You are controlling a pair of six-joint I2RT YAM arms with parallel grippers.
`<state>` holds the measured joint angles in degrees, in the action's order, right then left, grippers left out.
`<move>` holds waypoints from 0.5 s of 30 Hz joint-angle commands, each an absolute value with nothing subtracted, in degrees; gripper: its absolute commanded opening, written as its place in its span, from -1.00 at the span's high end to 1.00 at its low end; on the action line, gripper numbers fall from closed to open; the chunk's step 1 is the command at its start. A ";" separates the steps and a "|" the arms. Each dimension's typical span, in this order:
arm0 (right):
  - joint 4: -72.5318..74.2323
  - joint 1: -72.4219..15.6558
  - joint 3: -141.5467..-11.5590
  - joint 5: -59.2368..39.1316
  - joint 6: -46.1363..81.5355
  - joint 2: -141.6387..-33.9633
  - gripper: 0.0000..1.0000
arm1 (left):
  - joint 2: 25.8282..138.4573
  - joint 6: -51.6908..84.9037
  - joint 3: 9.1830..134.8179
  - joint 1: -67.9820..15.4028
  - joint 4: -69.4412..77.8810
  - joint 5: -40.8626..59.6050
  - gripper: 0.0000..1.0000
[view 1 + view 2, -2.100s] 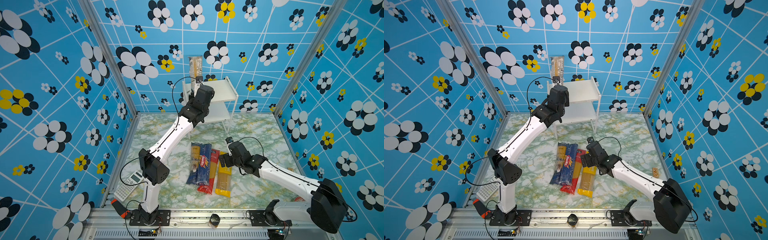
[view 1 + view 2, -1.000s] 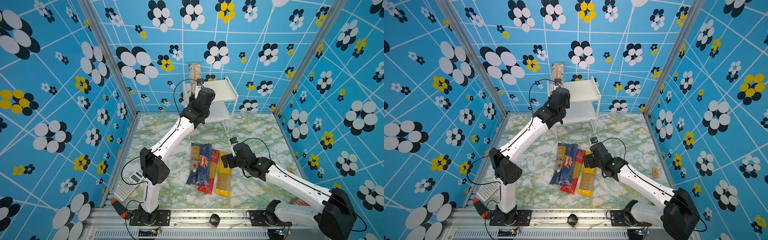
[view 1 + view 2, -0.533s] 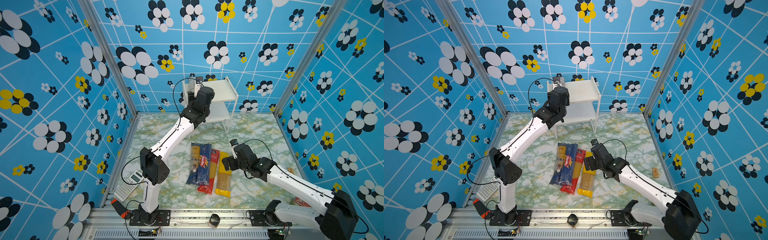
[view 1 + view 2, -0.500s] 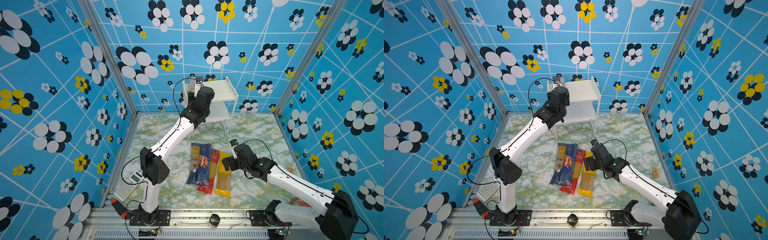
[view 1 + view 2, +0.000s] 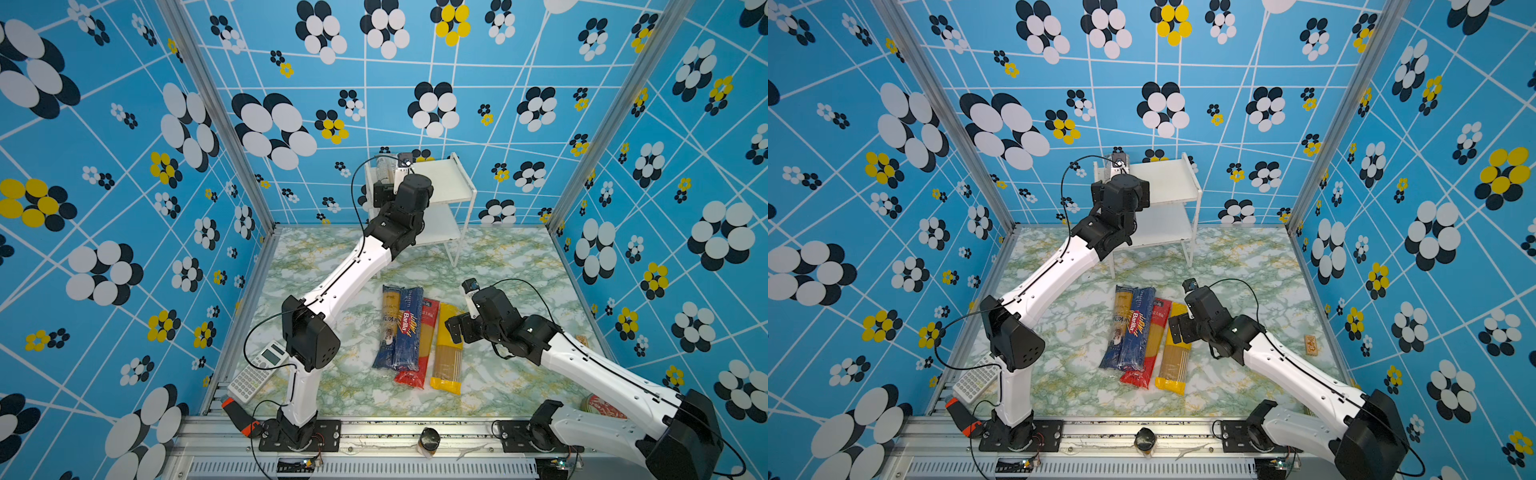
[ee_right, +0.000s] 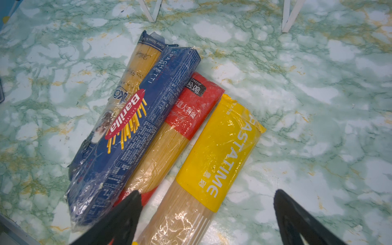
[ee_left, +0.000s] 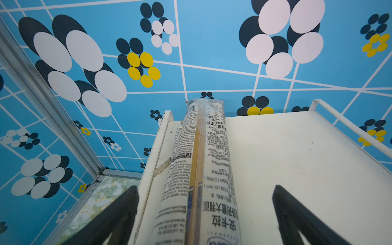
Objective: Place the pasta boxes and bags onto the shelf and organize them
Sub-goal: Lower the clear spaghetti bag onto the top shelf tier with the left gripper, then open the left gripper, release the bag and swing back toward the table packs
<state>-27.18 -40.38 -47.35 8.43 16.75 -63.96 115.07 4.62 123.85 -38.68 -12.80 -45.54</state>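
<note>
Just now the left gripper point(image 7: 202, 191) spread its fingers, freeing the clear bag point(image 7: 201, 148) at nine o'clock on the shelf point(image 7: 286, 159), while the right gripper point(image 6: 206, 195) hangs equally spread.

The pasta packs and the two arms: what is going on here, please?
The left gripper is open at the shelf, jaws wide on either side of a clear spaghetti pack lying along one edge of the top board. The right gripper, also open, hovers over the yellow-ended bag. That bag, a red-ended bag, the Barilla pack and a clear-and-blue bag lie close together on the table, not yet shelved.
</note>
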 commanded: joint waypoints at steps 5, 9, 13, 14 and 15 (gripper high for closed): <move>-30.75 -40.81 -50.40 8.31 15.25 -62.23 -0.98 | 111.32 -2.40 125.43 -41.15 -7.68 -45.93 -0.99; -31.92 -40.87 -50.67 8.29 14.86 -61.37 -0.99 | 108.37 -5.65 122.39 -42.75 -4.59 -44.65 -0.99; -33.31 -40.86 -51.21 8.42 14.42 -60.23 -0.99 | 103.48 -6.12 116.25 -43.99 -0.97 -40.76 -0.99; -33.64 -40.79 -51.44 8.50 14.32 -59.97 -0.98 | 102.09 -5.62 114.47 -44.17 -0.49 -39.45 -0.98; -33.99 -40.80 -51.63 8.44 14.20 -59.79 -0.98 | 100.96 -4.97 112.99 -44.17 -0.12 -38.55 -0.99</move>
